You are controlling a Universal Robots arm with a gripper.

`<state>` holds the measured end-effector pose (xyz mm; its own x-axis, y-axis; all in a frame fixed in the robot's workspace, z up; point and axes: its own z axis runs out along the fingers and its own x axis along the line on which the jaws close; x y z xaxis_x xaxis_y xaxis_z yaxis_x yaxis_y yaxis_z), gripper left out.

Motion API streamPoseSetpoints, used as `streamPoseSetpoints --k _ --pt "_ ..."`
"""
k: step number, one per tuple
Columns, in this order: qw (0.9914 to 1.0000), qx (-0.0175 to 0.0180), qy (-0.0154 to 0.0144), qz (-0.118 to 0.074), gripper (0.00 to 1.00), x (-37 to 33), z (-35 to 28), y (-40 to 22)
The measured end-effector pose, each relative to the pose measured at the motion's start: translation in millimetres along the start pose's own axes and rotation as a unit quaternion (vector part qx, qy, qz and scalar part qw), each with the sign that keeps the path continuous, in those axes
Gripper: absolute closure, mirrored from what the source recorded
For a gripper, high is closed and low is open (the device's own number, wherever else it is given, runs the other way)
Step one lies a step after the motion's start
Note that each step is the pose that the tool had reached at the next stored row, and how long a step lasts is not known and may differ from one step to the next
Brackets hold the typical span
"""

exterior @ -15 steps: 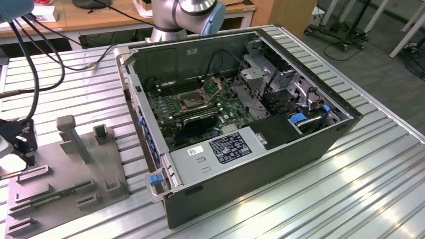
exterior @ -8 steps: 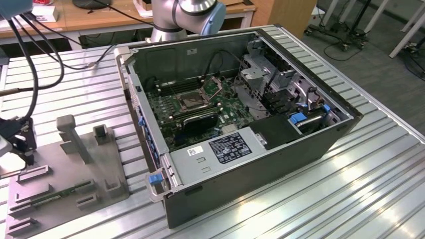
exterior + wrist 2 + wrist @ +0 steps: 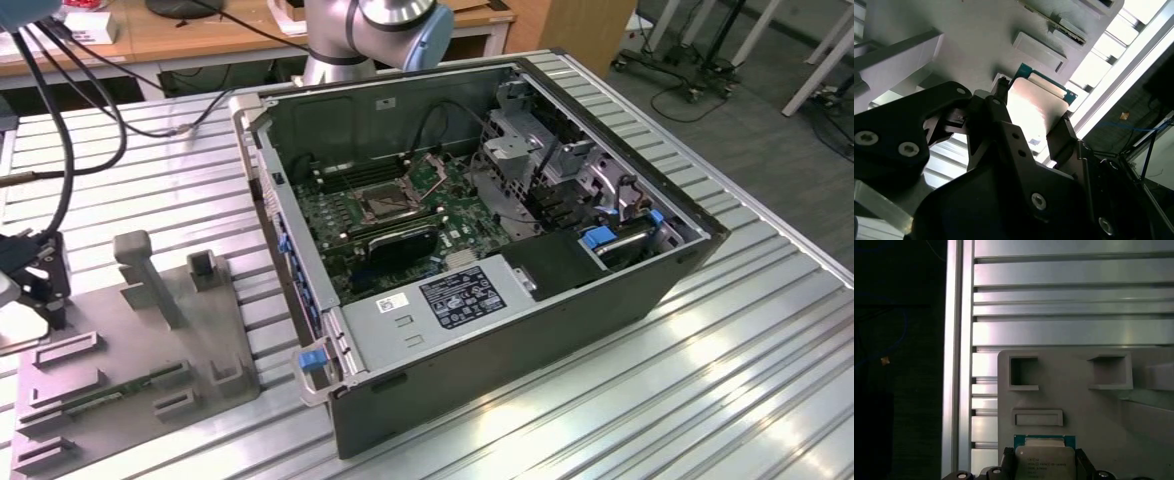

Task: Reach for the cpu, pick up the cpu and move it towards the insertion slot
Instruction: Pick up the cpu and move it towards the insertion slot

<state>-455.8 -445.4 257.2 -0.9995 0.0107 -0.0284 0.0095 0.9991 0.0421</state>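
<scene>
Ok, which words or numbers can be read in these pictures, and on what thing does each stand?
Chip, first wrist view: faint lines of print on its silver top, too small to read.
Black label inside the computer case, exterior view: too small to read.
White sticker beside it: too small to read.
Nothing can be quoted.

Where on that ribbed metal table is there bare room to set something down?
The widest bare patch is the table to the exterior view's right of the computer case. A smaller one lies between the grey tray and the arm's base. The tray itself is crowded, with the gripper holding the cpu there.
</scene>
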Motion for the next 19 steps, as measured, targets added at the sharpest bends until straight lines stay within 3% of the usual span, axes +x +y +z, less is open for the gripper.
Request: streamPoseSetpoints --k 19 --pt "1.0 0.0 0.0001 0.0 0.45 -0.3 -10.2 0.4"
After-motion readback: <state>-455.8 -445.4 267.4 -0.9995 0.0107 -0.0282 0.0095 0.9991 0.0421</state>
